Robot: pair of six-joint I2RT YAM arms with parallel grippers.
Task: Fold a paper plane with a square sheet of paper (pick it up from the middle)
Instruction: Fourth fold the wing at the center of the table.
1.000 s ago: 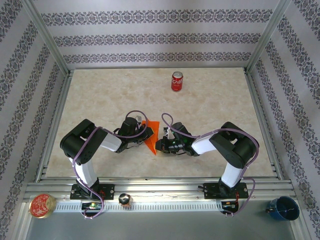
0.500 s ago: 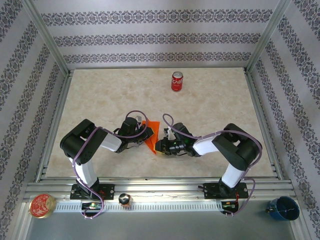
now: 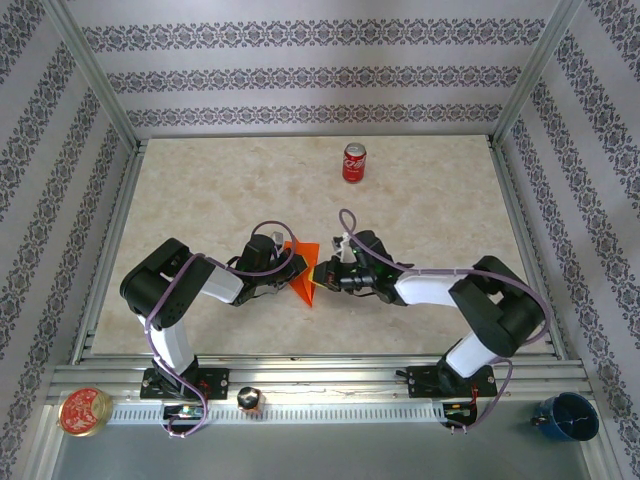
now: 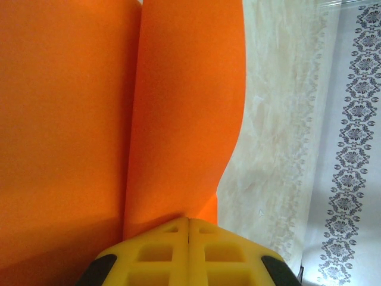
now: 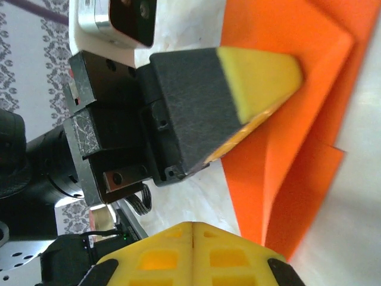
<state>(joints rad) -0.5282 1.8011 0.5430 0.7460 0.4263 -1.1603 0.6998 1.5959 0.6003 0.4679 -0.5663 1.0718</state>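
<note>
With the part-folded orange paper lying on the desk between the arms, the left tool, clenched on its fold, should pin it firmly while the right tool, clenched at its edge, drags slowly along the crease.

We see bright, even, diffuse light over the tabletop, casting only faint, soft shadows. In the left wrist view the orange paper glows saturated, darkening into shadow at lower left. The closest parts of both wrist views look slightly soft.
</note>
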